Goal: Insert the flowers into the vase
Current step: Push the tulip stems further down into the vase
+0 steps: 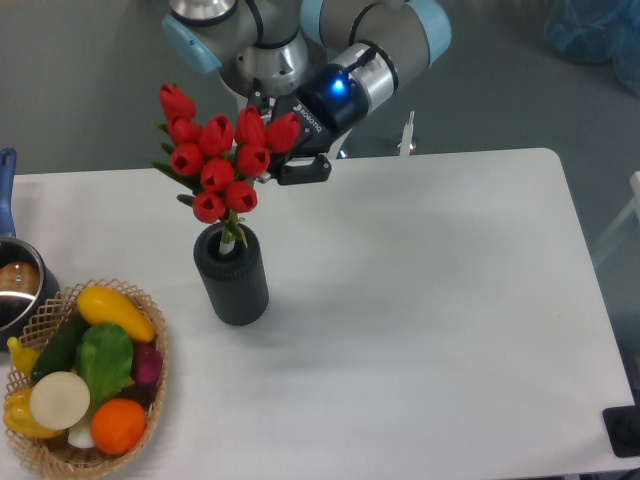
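Note:
The flowers (pixel 222 160), a bunch of red tulips with green leaves, stand with their stems in the mouth of the vase (pixel 232 275), a dark ribbed cylinder on the left half of the white table. The bunch leans up and to the left. My gripper (pixel 296 162) is just to the upper right of the blooms, close against them. The tulip heads partly hide its fingers. I cannot tell whether it is open or shut, or whether it touches the flowers.
A wicker basket (pixel 152 395) of toy fruit and vegetables sits at the front left, close to the vase. A shiny metal pot (pixel 18 285) with a blue handle is at the left edge. The table (pixel 430 300) ends at the right and back.

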